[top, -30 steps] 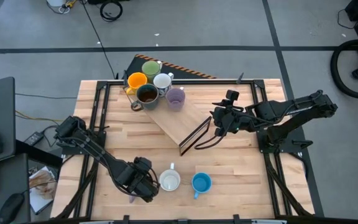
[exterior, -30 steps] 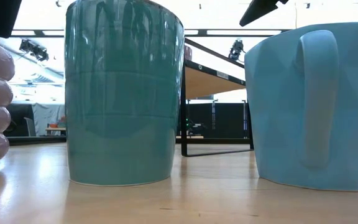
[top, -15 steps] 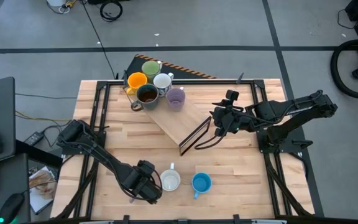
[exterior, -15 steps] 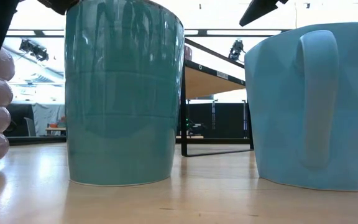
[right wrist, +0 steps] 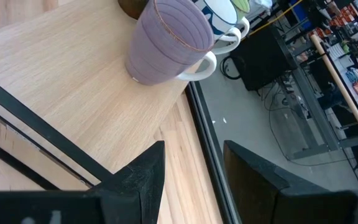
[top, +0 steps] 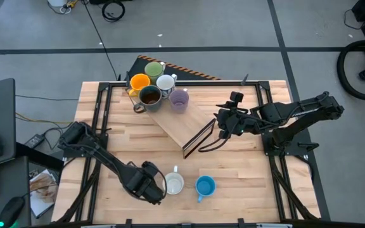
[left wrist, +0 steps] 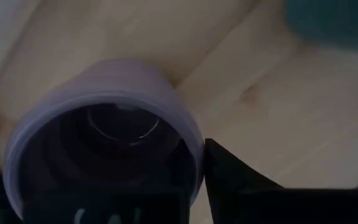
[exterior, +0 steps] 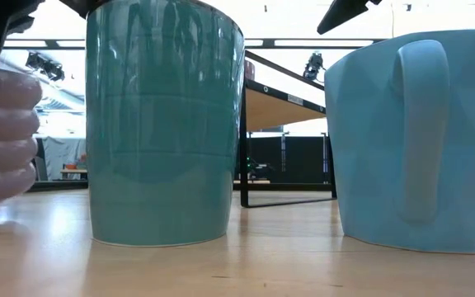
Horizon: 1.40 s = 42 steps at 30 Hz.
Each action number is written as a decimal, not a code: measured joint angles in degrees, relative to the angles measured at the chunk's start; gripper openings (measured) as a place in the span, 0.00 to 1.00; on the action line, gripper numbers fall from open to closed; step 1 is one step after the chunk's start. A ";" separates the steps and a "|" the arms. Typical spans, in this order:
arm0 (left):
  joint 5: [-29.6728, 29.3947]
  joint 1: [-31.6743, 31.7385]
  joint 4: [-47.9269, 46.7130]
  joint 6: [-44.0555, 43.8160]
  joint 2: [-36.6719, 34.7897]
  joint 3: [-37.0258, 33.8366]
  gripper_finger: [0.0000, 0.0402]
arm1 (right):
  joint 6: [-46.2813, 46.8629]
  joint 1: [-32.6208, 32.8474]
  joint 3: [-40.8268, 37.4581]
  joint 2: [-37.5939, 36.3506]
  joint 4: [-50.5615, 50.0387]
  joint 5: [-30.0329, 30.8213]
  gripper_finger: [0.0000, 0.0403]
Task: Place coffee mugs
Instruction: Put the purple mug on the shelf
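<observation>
While the left pincer (top: pixel 149 187) clamps a lavender mug (left wrist: pixel 107 134), grey floor (top: pixel 233 25) surrounds the wooden table (top: pixel 246 171).

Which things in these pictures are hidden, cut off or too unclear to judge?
- Ribbed lavender ceramic mug: in the high view the left gripper covers it; the low view's edge cuts it off.
- Its handle: seen in no view.
- White ceramic mug with dark pattern: in the right wrist view the other lavender mug hides most of it.
- Teal-sided mug in the low view: top cut off by the edge.
</observation>
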 joint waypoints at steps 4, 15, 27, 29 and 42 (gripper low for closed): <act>0.52 1.10 -4.85 6.37 -0.49 -0.02 0.07 | -0.04 -0.02 0.00 0.00 0.00 -0.02 0.42; -4.26 8.52 -9.22 20.90 -12.41 0.02 0.07 | -0.11 -0.22 0.00 0.00 -0.07 -0.83 0.42; -4.74 22.10 -6.61 37.49 -18.04 6.11 0.07 | -0.07 -2.56 0.00 0.00 -0.53 -3.91 0.42; -5.83 23.02 -7.97 40.21 -16.41 10.02 0.07 | -0.08 -2.86 -0.02 0.00 -0.87 -3.91 0.42; -3.99 33.11 -12.76 54.66 -6.66 25.94 0.07 | -0.94 -2.97 -0.02 0.00 -1.01 -5.39 0.42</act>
